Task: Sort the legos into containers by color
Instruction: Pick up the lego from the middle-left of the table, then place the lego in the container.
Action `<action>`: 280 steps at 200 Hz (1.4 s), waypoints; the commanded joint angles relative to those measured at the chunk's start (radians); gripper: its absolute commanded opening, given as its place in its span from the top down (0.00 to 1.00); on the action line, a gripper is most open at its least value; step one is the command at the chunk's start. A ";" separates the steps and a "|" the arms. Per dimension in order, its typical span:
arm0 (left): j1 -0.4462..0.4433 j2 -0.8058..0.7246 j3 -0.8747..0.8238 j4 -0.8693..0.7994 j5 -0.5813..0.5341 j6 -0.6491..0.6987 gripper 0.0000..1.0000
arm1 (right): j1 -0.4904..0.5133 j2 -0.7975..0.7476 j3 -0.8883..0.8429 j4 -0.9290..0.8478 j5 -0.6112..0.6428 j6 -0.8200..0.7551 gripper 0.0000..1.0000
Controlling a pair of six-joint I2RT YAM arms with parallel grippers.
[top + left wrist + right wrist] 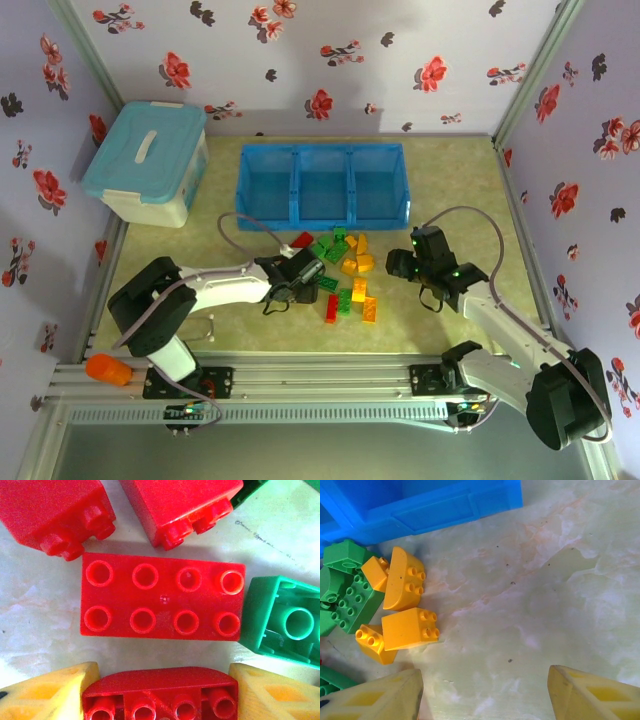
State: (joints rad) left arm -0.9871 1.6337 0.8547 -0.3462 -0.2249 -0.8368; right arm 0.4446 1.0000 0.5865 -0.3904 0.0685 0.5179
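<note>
First pick under way; blue tray (322, 216) holds nothing yet. Left gripper (300, 275) sits low over the legos (346, 278) on the table (545, 580), fingers (45, 692) spread. A red curved brick (160, 687) fills the gap between them; clamped or merely touching, cannot tell. Right gripper (485, 680) has its fingers released beside the yellow bricks (410, 628). Next: confirm the hold, lift, carry to one compartment.
</note>
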 commanded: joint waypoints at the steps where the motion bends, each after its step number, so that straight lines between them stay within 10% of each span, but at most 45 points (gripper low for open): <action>1: -0.018 -0.015 -0.024 -0.078 0.027 -0.030 0.42 | 0.006 -0.013 -0.021 0.027 0.020 0.025 0.33; 175: 0.001 -0.226 0.101 -0.262 -0.120 0.038 0.44 | 0.008 -0.097 -0.054 0.019 0.022 0.053 0.35; 280: 0.366 -0.194 0.323 -0.255 -0.055 0.277 0.44 | 0.009 -0.162 -0.054 -0.019 0.016 0.058 0.35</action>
State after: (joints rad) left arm -0.6914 1.4033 1.1007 -0.5892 -0.3027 -0.6575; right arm 0.4454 0.8604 0.5346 -0.3817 0.0723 0.5613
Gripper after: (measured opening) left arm 0.622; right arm 0.649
